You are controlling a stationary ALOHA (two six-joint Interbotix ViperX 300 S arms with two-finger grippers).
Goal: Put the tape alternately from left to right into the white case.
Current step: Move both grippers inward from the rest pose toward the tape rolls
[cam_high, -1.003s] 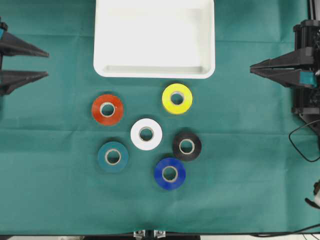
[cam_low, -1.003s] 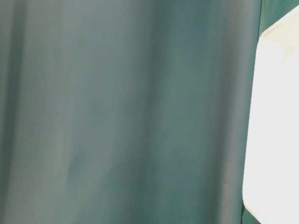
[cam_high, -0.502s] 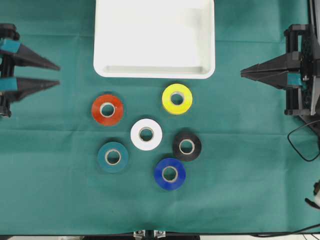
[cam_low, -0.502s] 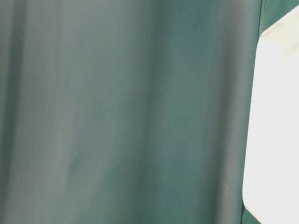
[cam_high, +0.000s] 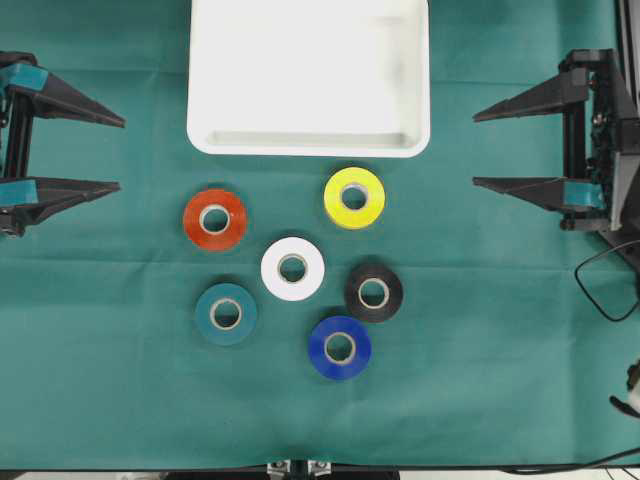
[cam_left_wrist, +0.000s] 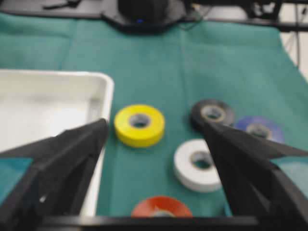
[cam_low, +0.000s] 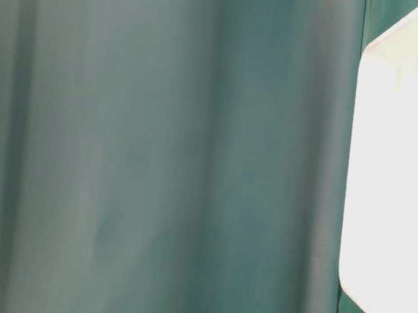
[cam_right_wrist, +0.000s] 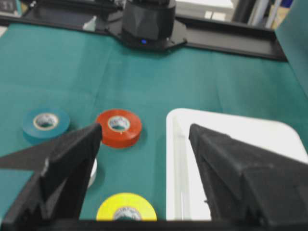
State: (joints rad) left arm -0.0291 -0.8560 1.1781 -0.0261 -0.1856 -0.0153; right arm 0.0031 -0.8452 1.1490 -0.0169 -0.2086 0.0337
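Note:
The white case (cam_high: 308, 147) lies at the back of the green cloth with nothing in it. Six tape rolls lie flat in front of it: red-orange (cam_high: 193, 220), yellow (cam_high: 372, 197), white (cam_high: 312, 268), black (cam_high: 392, 292), teal (cam_high: 207, 314) and blue (cam_high: 358, 348). My left gripper (cam_high: 120, 153) hovers open at the left edge, apart from every roll. My right gripper (cam_high: 475, 150) hovers open at the right, also holding nothing. In the left wrist view the left gripper (cam_left_wrist: 154, 126) frames the yellow roll (cam_left_wrist: 127, 127) and white roll (cam_left_wrist: 185, 168). In the right wrist view the right gripper (cam_right_wrist: 144, 129) frames the red-orange roll (cam_right_wrist: 132, 130) and the case rim (cam_right_wrist: 172, 144).
A black cable (cam_high: 600, 290) loops beside the right arm's base. The table-level view shows only blurred green cloth and one side of the case (cam_low: 392, 181). The opposite arm's black base (cam_right_wrist: 147, 24) stands at the far edge in each wrist view.
Both grippers have opened wide; a second ago their fingers were together. Both have also moved a little toward the middle of the table. The rolls and the case have not moved.

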